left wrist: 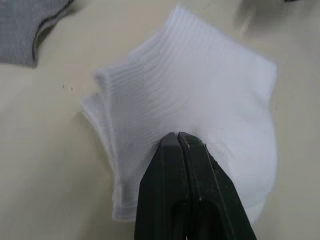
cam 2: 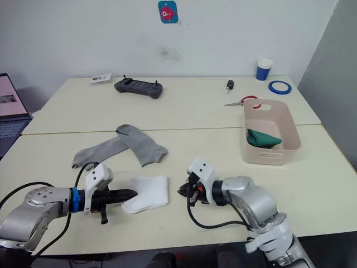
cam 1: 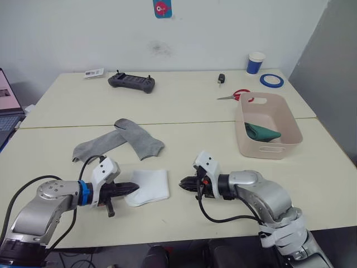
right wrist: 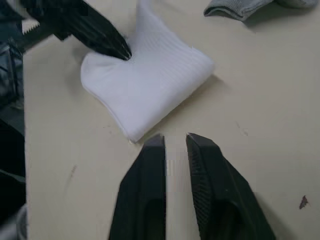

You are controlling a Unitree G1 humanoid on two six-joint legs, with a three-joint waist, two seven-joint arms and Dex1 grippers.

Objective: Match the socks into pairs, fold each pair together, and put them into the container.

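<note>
A folded white pair of socks (cam 1: 152, 186) lies near the table's front edge. My left gripper (cam 1: 134, 187) is shut, its tip resting on the pair's left side (left wrist: 210, 95). My right gripper (cam 1: 183, 183) sits just right of the white pair (right wrist: 150, 80), fingers a narrow gap apart with nothing between them. Two grey socks (cam 1: 120, 139) lie crossed and flat behind the white pair. A dark green bundle of socks (cam 1: 262, 132) rests inside the pinkish-beige container (cam 1: 268, 149) at the right.
At the back of the table are a black controller (cam 1: 131, 82), a key fob (cam 1: 221, 79), red-handled scissors (cam 1: 237, 95), a blue tape roll (cam 1: 271, 80) and a blue-and-white paper cup (cam 1: 255, 62). A laptop (cam 1: 5, 106) stands at the far left.
</note>
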